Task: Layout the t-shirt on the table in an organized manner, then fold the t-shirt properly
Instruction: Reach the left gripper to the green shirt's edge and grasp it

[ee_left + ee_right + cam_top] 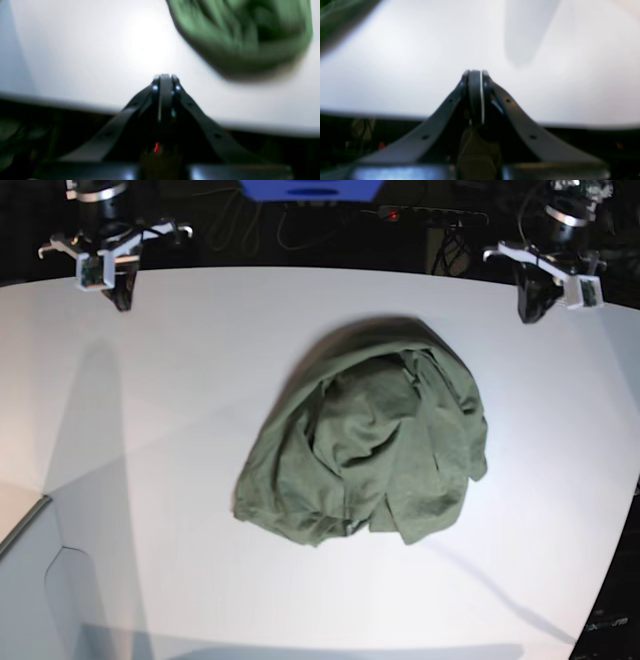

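T-shirt [375, 442] bunched mid-table [180, 380], well apart from both pincers.
Left gripper [164, 78] and right gripper [475, 73] are seen pressed closed, holding nothing.

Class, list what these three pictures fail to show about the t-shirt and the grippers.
- t-shirt: sleeves and collar lost in its own crumpled folds, base view.
- t-shirt, left wrist view: blurred, cut off by the top edge.
- left gripper and right gripper, base view: fingertips too small to judge.
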Controlling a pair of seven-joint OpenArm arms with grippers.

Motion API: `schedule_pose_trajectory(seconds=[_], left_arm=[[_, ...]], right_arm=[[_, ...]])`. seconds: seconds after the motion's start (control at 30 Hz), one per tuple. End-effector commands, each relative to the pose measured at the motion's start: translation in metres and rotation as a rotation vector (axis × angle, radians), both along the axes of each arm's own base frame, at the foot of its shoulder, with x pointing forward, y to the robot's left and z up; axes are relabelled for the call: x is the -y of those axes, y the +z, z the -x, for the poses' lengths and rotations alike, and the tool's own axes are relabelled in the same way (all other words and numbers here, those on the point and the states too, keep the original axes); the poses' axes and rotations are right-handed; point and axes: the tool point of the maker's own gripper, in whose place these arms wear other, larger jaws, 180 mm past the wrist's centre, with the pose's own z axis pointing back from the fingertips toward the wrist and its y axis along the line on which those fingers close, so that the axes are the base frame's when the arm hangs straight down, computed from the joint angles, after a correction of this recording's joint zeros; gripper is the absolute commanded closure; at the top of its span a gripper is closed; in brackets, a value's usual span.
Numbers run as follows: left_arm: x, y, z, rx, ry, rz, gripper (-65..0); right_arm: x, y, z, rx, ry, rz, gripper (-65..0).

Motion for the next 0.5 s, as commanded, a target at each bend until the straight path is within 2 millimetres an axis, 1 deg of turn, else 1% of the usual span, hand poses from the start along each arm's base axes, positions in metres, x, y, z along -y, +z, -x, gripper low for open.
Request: schedule_pose_trajectory(seconds=[0.0,0.03,0.07,0.1,0.17,0.2,0.27,0.3,0.4,0.47], left_arm=[[-0.007,0.015,-0.015,0.068,0.015,-0.007,-7.9],[-0.011,0.020,-0.023,0.092,0.029,-0.002,-12.5],[-0.015,0.019,-0.028,0.100,0.043,0.002,-16.6],[-0.019,0.020,-0.034,0.110,0.054,0.004,-20.2],[-0.024,0.022,-0.053,0.147,0.081,0.020,-26.0],[-0.026,0.021,-0.062,0.161,0.101,0.039,-27.0],[-0.034,0.012,-0.076,0.172,0.157,0.072,-28.0],[-0.036,0.007,-0.085,0.176,0.177,0.081,-28.0],[-0.048,-0.007,-0.109,0.175,0.232,0.100,-28.2],[-0.041,-0.020,-0.127,0.143,0.241,0.132,-28.2]], right_arm=[[0.000,0.006,-0.006,0.011,0.003,0.002,0.0],[0.000,0.007,-0.012,0.001,-0.005,0.001,0.0],[0.001,0.005,-0.015,-0.014,-0.012,0.000,0.0],[0.000,0.004,-0.018,-0.031,-0.017,-0.003,0.0],[0.002,0.004,-0.027,-0.039,-0.023,-0.002,0.0],[0.002,0.004,-0.030,-0.039,-0.025,-0.002,0.0],[0.002,0.006,-0.037,-0.030,-0.025,-0.002,-4.1],[0.002,0.007,-0.038,-0.027,-0.025,-0.002,-7.0],[0.002,0.010,-0.045,-0.011,-0.027,-0.003,-18.7],[0.002,0.010,-0.047,-0.007,-0.027,-0.003,-24.1]])
